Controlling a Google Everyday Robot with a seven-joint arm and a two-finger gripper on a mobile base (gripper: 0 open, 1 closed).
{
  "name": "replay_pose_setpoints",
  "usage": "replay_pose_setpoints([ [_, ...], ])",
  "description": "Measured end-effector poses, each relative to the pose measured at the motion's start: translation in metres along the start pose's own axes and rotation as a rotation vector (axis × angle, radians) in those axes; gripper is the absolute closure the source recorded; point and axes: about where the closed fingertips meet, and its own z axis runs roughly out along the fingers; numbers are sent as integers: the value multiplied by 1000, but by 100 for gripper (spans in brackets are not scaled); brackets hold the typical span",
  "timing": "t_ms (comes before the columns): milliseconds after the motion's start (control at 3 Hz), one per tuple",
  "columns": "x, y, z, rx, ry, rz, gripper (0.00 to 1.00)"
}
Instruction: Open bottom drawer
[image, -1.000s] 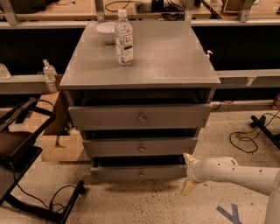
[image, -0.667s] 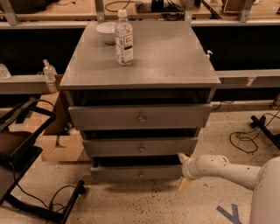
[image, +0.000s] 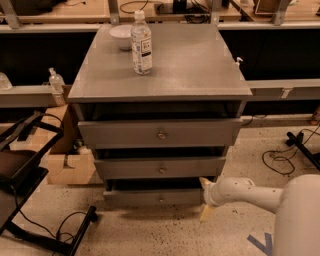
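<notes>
The grey cabinet (image: 165, 60) has three drawers. The bottom drawer (image: 135, 197) has the narrowest front, with a small round knob (image: 161, 199) at its centre. It stands slightly out, with a dark gap above it. My gripper (image: 204, 197), on a white arm coming in from the right, is at the right end of the bottom drawer front. Its two pale fingertips (image: 203, 182) are spread apart, one above and one below the drawer front's height. It holds nothing.
A water bottle (image: 141, 42) and a white bowl (image: 121, 36) stand on the cabinet top. The top drawer (image: 125, 134) and the middle drawer (image: 130, 168) are also slightly out. A cardboard box (image: 70, 167), a black frame (image: 25, 190) and cables lie at the left. Cables (image: 285, 155) lie at the right.
My arm has moved left, bringing the gripper from just right of the cabinet up to the right end of the bottom drawer front. The drawers have not visibly moved.
</notes>
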Motion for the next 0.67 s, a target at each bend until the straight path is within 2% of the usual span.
replay_pose_setpoints([
  [333, 2, 7, 44, -46, 10, -24, 0],
  [667, 4, 7, 75, -76, 33, -57, 0],
])
